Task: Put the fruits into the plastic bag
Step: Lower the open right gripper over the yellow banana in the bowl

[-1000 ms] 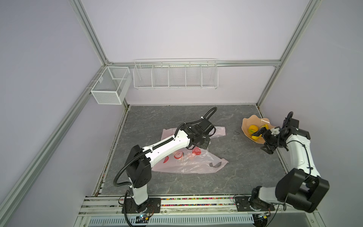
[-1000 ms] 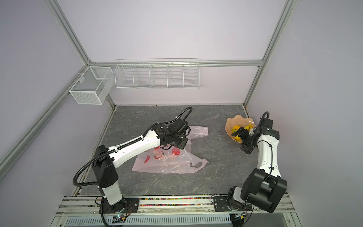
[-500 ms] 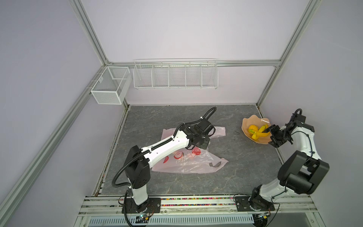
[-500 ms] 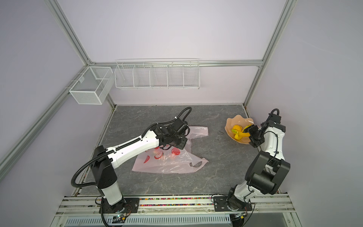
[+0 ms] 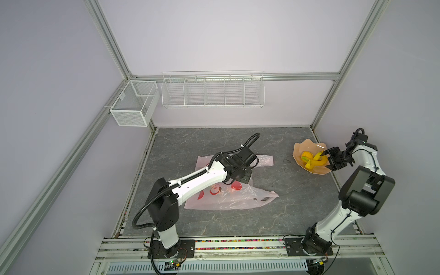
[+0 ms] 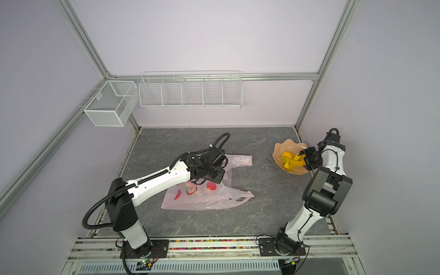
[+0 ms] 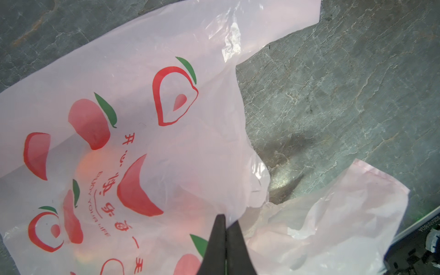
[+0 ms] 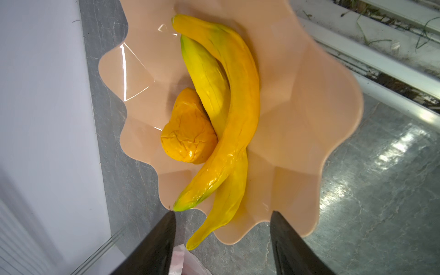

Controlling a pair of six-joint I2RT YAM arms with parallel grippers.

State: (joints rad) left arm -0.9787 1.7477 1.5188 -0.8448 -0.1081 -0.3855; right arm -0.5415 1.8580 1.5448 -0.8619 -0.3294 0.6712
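The bag point(image 5: 228, 197) lies crumpled on the desk point(image 5: 281, 190) a little left of the middle, with its handles pointing right. The left claw point(image 7: 225, 223) sits over the bag's far part, squeezed fully together, apparently with the upper edge of the film pinched between its tips. Thin film slips, so that edge should be raised enough to leave a real mouth facing right, where the fruit will come from. Farther off, at the far right of the desk, the right claw point(image 8: 223, 213) hangs at the right rim of the plate point(image 8: 309, 95), its jaws about half apart and nothing gripped. Two bananas point(image 8: 240, 95) lie crossed and touching in the plate, with a yellow-orange lump point(image 8: 188, 128) against them. One banana end pokes over the rim between the jaws, and the other's green tip is just beside one finger. The step in hand looks like the banana pick. Closing here would catch only tapered ends, which are likely to squirt out or drag both fruits along. It seems better to reach farther in, straddle the upper banana across its thick middle and close firmly. Then lift straight up clear of the wavy rim before swinging left to the bag. The plate looks light and sits near the desk's edge, so a sideways pull could shove it.
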